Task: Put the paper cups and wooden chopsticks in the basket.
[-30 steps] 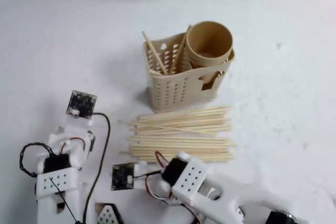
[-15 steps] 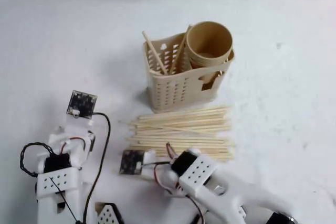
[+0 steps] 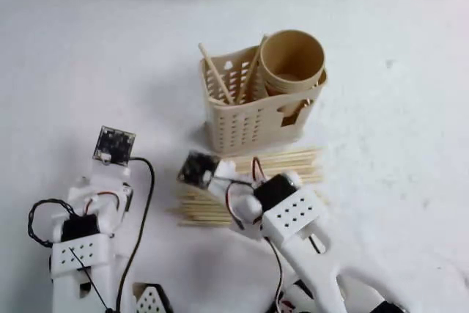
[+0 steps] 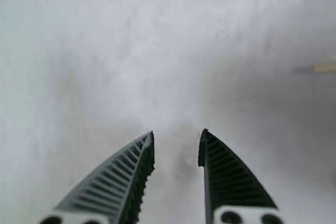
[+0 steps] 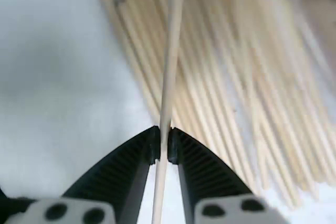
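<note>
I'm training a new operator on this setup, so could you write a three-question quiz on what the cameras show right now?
1. True or false: the right gripper is shut on a single chopstick.
2. Where are the paper cups? A held by an arm; B in the basket; C on the floor.
3. Fill in: the left gripper hangs open over the bare ____.

Key: 1 true; 2 B; 3 table.
</note>
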Action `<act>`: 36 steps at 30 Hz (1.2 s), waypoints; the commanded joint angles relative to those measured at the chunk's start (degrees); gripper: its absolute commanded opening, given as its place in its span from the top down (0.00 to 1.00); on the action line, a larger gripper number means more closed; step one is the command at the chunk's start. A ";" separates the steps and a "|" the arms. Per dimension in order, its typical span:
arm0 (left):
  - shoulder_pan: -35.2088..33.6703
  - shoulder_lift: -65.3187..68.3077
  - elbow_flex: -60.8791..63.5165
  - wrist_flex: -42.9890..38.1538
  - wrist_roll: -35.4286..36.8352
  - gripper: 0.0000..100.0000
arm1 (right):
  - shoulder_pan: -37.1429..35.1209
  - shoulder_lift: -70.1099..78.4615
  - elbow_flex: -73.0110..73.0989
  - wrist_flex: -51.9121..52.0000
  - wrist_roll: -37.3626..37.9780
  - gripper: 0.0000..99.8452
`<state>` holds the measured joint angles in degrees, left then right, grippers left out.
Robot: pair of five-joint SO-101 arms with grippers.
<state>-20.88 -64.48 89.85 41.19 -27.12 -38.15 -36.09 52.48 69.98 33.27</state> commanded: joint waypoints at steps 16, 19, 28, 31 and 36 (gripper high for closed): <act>0.92 -1.01 -0.26 -0.97 -0.62 0.85 | 5.23 -6.37 -44.04 -4.00 -21.45 0.98; 0.92 -1.01 -0.26 -0.97 -0.62 0.85 | 7.87 -4.18 -46.24 -12.88 -24.00 0.98; 0.92 -1.01 0.26 -1.05 -0.62 0.85 | 10.33 12.18 -46.42 -40.66 -24.97 0.98; 0.92 -1.01 0.26 -1.05 -0.62 0.85 | 12.53 15.08 -45.27 -39.69 -25.93 0.98; 0.92 -1.01 0.26 -1.05 -0.62 0.85 | 15.43 10.59 -33.76 -40.57 -27.69 0.98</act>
<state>-20.88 -64.48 90.64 41.19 -27.12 -24.26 -21.76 14.15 31.56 6.37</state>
